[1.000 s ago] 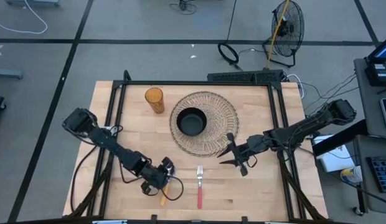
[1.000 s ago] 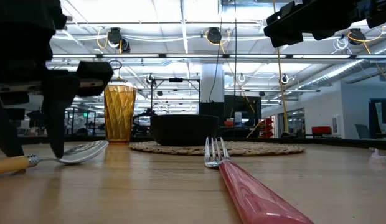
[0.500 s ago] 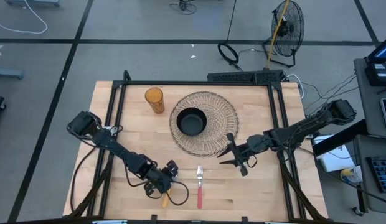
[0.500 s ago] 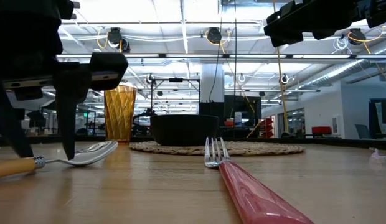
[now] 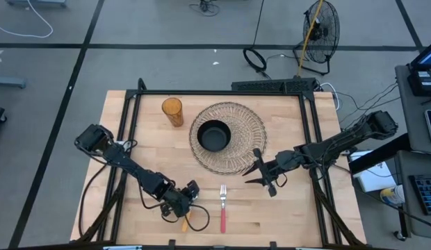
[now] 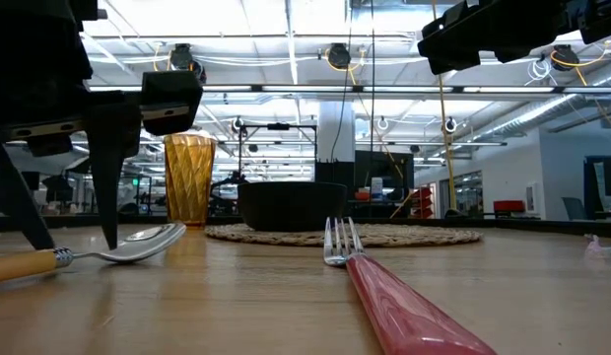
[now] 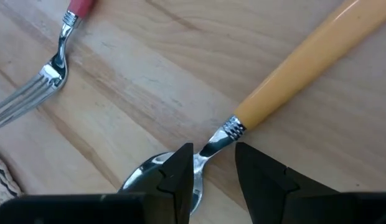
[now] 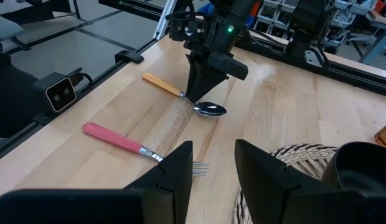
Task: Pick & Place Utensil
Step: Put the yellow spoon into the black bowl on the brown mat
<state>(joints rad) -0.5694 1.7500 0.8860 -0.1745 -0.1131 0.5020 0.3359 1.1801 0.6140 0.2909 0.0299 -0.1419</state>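
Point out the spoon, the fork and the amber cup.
spoon (image 7: 305, 59), left wrist view, on its yellow handle.
fork (image 6: 404, 314), low view, on its red handle.
amber cup (image 5: 173, 111), high view, on its side wall.

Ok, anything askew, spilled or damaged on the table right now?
Nothing stands out. The spoon and fork lie flat on the wood, the cup stands upright, the bowl sits on its woven mat. The left gripper straddles the spoon's neck.

Left claw over spoon; fork beside; right claw near mat.
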